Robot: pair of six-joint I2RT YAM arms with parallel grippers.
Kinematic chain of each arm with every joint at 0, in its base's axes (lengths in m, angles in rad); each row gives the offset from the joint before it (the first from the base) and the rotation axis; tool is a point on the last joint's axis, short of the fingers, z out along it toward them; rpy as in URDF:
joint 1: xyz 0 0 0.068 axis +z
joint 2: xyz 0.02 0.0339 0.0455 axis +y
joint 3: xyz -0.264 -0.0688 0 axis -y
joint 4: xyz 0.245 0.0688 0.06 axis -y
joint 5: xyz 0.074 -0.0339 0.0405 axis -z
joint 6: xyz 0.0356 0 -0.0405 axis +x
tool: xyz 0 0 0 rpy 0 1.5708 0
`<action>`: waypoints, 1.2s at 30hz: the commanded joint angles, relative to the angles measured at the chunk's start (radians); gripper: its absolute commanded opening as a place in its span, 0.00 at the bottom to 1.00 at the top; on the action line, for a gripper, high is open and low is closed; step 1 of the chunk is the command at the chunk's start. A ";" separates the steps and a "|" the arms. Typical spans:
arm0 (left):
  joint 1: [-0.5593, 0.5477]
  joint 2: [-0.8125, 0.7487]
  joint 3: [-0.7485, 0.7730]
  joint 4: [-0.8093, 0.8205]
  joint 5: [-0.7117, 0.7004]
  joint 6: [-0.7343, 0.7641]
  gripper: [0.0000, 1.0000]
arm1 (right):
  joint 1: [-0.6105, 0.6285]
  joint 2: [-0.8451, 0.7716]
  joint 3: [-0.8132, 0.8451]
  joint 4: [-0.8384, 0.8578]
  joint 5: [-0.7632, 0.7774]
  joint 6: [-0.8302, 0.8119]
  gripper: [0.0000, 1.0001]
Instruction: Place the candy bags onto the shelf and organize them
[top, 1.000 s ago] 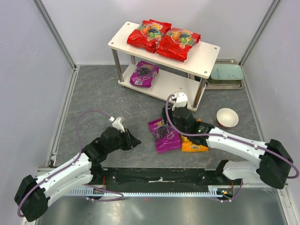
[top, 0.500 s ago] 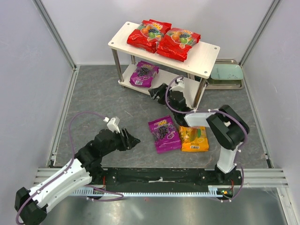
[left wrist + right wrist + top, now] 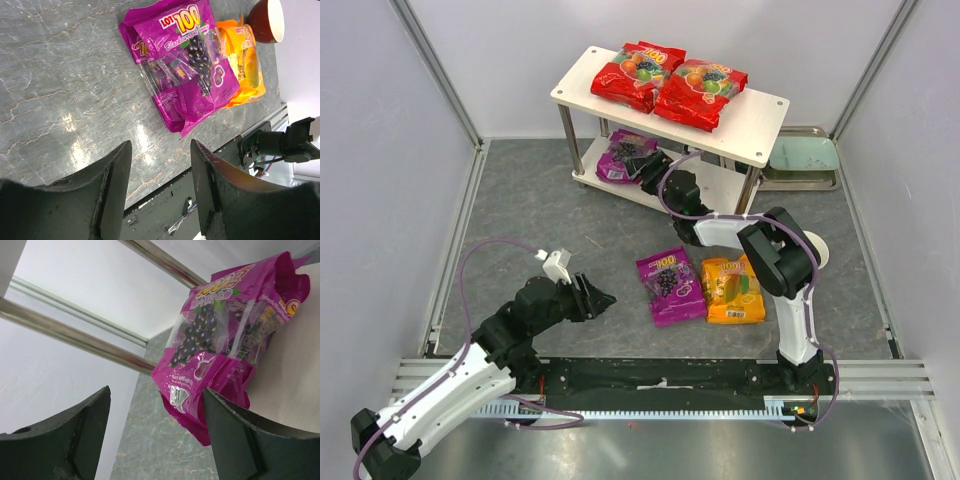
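The purple bag (image 3: 185,65) in the left wrist view reads "LOT 100", with "Blackcurrant" beneath. The second purple bag (image 3: 225,335), on the shelf (image 3: 285,390), has lettering too skewed to read.

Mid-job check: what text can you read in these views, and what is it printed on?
"LOT 100": on the purple candy bag lying on the table.
"Blackcurrant": same bag, below the logo; finer print is blurred.
Blurred, unreadable: the orange candy bag beside it, and the second purple candy bag on the shelf's lower board.
Too small to read: the two red candy bags on top.
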 commanded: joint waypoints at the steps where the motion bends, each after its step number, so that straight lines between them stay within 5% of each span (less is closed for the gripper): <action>1: -0.002 -0.015 0.046 -0.020 -0.023 0.047 0.57 | -0.019 0.030 0.093 -0.107 0.038 -0.008 0.81; 9: -0.004 -0.024 0.047 -0.027 -0.025 0.049 0.57 | -0.022 0.013 0.058 -0.178 0.142 -0.018 0.81; 18: -0.004 -0.024 0.050 -0.033 -0.023 0.052 0.56 | -0.049 0.145 0.256 -0.228 0.102 -0.009 0.80; 20: -0.002 -0.025 0.053 -0.035 -0.025 0.052 0.56 | -0.056 0.183 0.293 -0.246 0.081 -0.007 0.67; 21: -0.004 -0.025 0.053 -0.039 -0.025 0.052 0.56 | -0.059 0.191 0.305 -0.247 0.072 -0.004 0.56; 22: -0.004 -0.025 0.055 -0.041 -0.023 0.052 0.56 | -0.062 0.196 0.307 -0.238 0.055 -0.002 0.33; 25: -0.002 -0.038 0.058 -0.053 -0.046 0.051 0.55 | -0.063 0.170 0.232 -0.169 0.036 0.001 0.00; 36: -0.002 -0.041 0.069 -0.064 -0.060 0.054 0.54 | -0.020 -0.149 -0.303 0.043 -0.076 0.013 0.00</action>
